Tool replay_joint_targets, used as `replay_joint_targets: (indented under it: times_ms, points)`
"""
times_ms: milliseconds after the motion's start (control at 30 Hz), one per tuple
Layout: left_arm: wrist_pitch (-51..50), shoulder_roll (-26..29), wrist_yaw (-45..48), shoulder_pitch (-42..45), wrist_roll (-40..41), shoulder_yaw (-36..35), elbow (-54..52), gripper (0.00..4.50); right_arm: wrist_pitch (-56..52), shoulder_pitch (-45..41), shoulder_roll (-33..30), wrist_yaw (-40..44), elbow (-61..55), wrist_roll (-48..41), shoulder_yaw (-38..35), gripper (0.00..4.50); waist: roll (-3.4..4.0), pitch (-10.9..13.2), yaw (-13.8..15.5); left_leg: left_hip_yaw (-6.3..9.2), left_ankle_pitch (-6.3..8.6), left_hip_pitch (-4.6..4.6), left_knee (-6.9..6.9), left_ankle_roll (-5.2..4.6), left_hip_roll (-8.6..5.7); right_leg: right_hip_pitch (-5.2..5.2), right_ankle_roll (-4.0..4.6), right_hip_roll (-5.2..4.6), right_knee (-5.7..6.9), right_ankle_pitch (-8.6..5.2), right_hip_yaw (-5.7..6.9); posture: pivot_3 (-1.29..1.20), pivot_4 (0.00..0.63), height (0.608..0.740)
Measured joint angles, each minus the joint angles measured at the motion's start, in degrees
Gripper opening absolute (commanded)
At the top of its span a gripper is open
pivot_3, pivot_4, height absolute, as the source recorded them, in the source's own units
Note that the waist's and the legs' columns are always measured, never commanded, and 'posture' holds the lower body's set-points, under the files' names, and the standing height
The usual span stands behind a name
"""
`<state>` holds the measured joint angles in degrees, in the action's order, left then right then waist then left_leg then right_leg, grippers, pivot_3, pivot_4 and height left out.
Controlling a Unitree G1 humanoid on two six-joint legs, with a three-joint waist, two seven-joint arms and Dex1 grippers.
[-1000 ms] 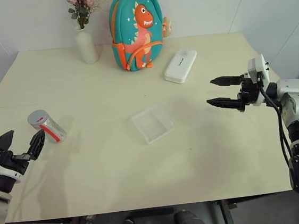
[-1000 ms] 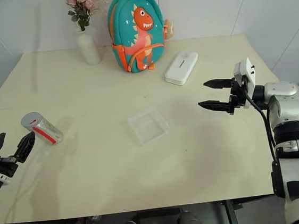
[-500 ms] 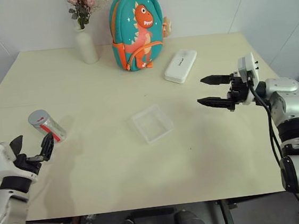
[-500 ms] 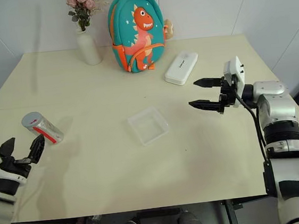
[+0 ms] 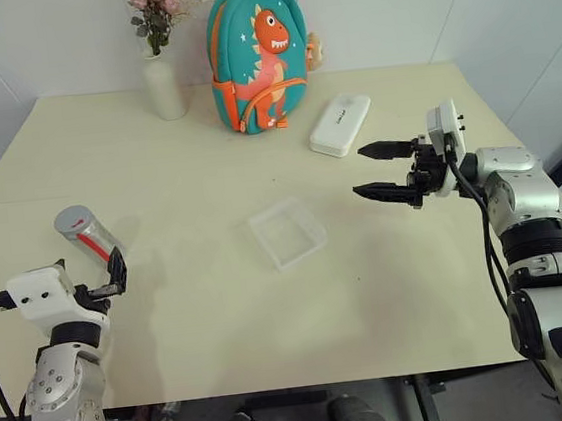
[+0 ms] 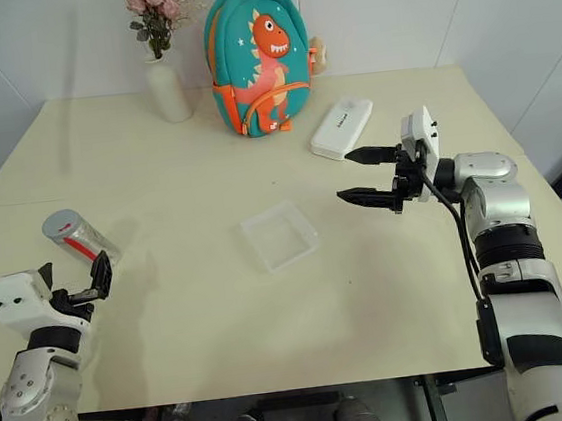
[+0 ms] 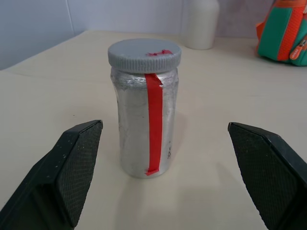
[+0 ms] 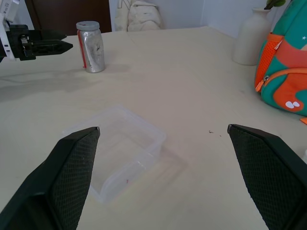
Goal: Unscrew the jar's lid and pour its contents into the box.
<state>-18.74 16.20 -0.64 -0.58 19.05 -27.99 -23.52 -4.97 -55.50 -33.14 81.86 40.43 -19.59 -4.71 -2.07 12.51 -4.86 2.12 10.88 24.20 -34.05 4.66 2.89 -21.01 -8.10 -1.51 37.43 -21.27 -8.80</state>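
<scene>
The jar (image 5: 89,235) stands upright near the table's left edge, silvery with a red strip, and the grey lid (image 7: 144,51) is on it. My left gripper (image 6: 73,277) is open just in front of the jar and points at it; the jar stands beyond the fingertips, apart from them. The clear box (image 5: 286,232) lies empty in the middle of the table. My right gripper (image 5: 358,170) hovers open to the right of the box, pointing left toward it, nothing between its fingers.
A teal dinosaur backpack (image 5: 256,52) and a white vase (image 5: 162,84) with pink flowers stand at the back. A white oblong case (image 5: 339,124) lies behind the right gripper. The table's front edge (image 5: 279,387) runs close below my arms.
My left gripper has come in from the left edge and lowered, lining up in front of the jar. My right gripper has slid left toward the box. Jar and box have not moved.
</scene>
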Motion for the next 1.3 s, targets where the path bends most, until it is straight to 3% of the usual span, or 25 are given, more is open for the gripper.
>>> replay_joint_targets:
  times_ms: [1300]
  points:
    - [9.4, 6.7, 4.7, 15.3, -1.4, -0.2, 24.7, 4.47, 0.1, 0.7, 2.3, -2.9, -0.7, 0.0, -0.1, 4.5, 0.0, 0.0, 0.1, 0.05, -0.01, 0.01, 0.0, 0.01, 0.0, 0.0, -0.08, 0.0, 0.04, 0.04, 0.05, 0.0, 0.15, 0.74]
